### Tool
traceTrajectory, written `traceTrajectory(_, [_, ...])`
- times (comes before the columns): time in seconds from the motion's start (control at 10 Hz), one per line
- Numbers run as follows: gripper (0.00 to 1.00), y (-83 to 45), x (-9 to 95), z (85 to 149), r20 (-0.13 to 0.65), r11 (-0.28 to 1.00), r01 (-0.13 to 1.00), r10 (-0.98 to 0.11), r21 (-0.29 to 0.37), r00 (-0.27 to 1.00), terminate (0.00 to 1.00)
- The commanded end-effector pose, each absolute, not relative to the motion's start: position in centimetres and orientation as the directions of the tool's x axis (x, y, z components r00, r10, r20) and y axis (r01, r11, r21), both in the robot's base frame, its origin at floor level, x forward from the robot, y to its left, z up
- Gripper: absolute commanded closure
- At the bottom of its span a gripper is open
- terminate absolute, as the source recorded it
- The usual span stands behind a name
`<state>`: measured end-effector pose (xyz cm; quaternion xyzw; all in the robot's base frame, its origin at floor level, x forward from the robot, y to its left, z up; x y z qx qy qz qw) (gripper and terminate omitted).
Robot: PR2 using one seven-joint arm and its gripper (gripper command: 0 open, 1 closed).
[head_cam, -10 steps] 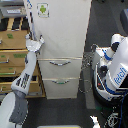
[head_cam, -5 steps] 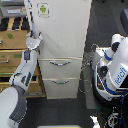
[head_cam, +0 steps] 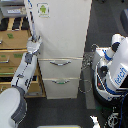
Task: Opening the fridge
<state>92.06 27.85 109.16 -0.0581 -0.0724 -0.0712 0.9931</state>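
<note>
Reaching tool (head_cam: 35, 42) touches fridge (head_cam: 62, 35) edge.

Even, fairly bright indoor light, with no glare. The view is coarse and soft. The floor (head_cam: 100, 15) reads dark.

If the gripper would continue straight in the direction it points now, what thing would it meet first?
The gripper points up and toward the exterior view's right, at the left edge of the fridge. It would most likely meet the upper door's edge first; it may already touch it, but depth is unclear.
</note>
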Motion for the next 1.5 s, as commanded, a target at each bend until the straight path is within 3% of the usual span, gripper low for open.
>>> traceTrajectory(0.1, [1.00,26.9,92.6,106.2,0.142,0.981,0.163,-0.147,-0.108,0.979,0.00])
traceTrajectory(1.5, [1.00,27.1,93.0,105.5,0.131,0.977,0.171,-0.154,-0.128,0.979,0.00])
